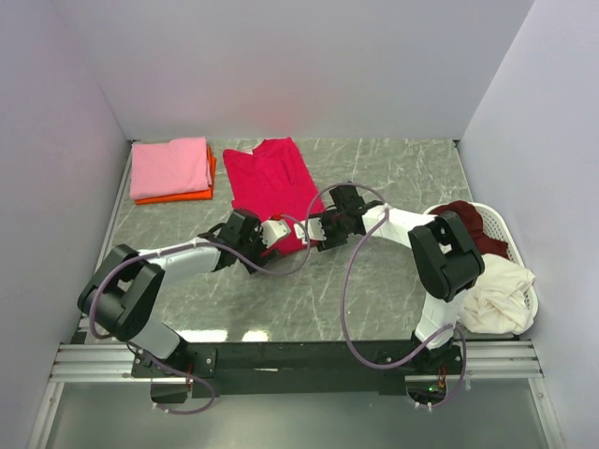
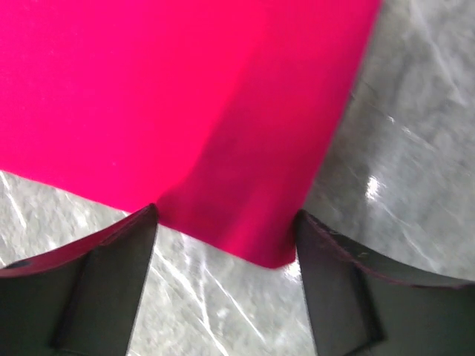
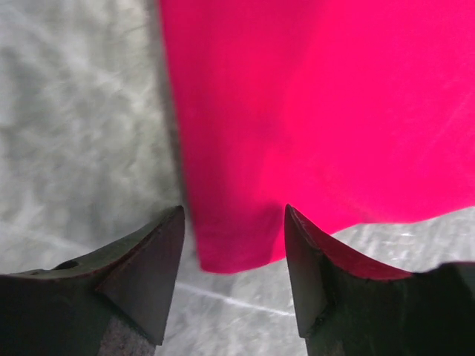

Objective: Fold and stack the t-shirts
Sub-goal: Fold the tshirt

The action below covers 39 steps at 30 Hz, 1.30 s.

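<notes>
Flat on the grey marbled table lies the crimson t-shirt, its near hem towards the arms; the left gripper stands spread astride the hem's left corner, fabric lying between the fingers and not pinched; the right gripper is likewise spread astride the right corner, nothing clamped; both sit low at the cloth's near edge, close together; at the far left a folded pink t-shirt rests on a folded orange t-shirt; the white basket at the right holds a maroon t-shirt and a cream t-shirt, both crumpled
</notes>
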Motion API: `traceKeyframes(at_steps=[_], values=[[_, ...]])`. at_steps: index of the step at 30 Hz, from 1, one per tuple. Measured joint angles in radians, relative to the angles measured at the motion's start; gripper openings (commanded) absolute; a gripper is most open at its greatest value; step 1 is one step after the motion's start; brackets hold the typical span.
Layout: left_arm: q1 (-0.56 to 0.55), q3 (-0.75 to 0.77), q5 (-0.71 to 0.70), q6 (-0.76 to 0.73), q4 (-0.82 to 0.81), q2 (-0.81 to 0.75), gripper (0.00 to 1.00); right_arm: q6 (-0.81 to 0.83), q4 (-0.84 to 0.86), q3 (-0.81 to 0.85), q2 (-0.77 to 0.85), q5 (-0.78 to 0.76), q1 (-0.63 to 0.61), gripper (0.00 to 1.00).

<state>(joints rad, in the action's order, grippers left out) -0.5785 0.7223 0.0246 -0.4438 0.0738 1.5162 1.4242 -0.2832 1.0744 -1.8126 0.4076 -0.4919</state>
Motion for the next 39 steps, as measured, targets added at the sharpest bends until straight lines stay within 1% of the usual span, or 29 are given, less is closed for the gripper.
traceKeyframes(at_steps=[1, 2, 3, 4, 5, 8, 9, 12, 15, 17, 21, 25, 31, 36, 39], values=[[0.004, 0.008, 0.002, 0.002, -0.002, 0.011, 0.75, -0.003, 0.01, 0.004, -0.006, -0.009, -0.005, 0.6], [0.009, 0.019, 0.004, 0.004, -0.003, 0.023, 0.72, -0.005, 0.021, 0.01, -0.013, -0.021, -0.009, 0.55], [0.011, 0.027, 0.006, 0.006, -0.004, 0.034, 0.62, -0.008, 0.031, 0.013, -0.019, -0.029, -0.011, 0.51], [0.014, 0.035, 0.008, 0.011, -0.004, 0.042, 0.55, -0.013, 0.037, 0.013, -0.024, -0.035, -0.013, 0.46], [0.017, 0.038, 0.009, 0.013, -0.004, 0.05, 0.44, -0.015, 0.039, 0.014, -0.025, -0.044, -0.014, 0.33], [0.021, 0.041, 0.019, 0.014, 0.0, 0.058, 0.32, -0.013, 0.035, 0.012, -0.031, -0.057, -0.014, 0.05], [0.021, 0.041, 0.022, 0.012, 0.003, 0.058, 0.21, -0.01, 0.037, 0.009, -0.031, -0.06, -0.014, 0.01], [0.021, 0.04, 0.035, 0.006, 0.014, 0.058, 0.0, 0.005, 0.044, -0.005, -0.024, -0.058, -0.014, 0.0], [0.002, 0.026, 0.049, -0.002, 0.029, 0.028, 0.0, 0.026, 0.037, -0.051, 0.018, -0.047, -0.014, 0.0], [-0.031, 0.007, 0.074, -0.008, 0.055, -0.014, 0.0, 0.043, -0.008, -0.103, 0.081, -0.04, -0.014, 0.0], [-0.153, -0.009, 0.138, -0.014, 0.126, -0.087, 0.0, 0.07, -0.115, -0.224, 0.271, -0.019, -0.014, 0.0], [-0.267, -0.01, 0.182, -0.006, 0.182, -0.103, 0.0, 0.073, -0.233, -0.348, 0.503, 0.004, -0.023, 0.0], [-0.421, -0.037, 0.231, 0.036, 0.233, -0.147, 0.0, 0.048, -0.419, -0.477, 0.769, 0.032, -0.062, 0.0], [-0.483, -0.04, 0.261, 0.065, 0.257, -0.193, 0.0, 0.007, -0.529, -0.535, 0.94, 0.058, -0.078, 0.0], [-0.491, -0.04, 0.267, 0.069, 0.265, -0.211, 0.0, -0.027, -0.542, -0.55, 0.968, 0.061, -0.082, 0.0]])
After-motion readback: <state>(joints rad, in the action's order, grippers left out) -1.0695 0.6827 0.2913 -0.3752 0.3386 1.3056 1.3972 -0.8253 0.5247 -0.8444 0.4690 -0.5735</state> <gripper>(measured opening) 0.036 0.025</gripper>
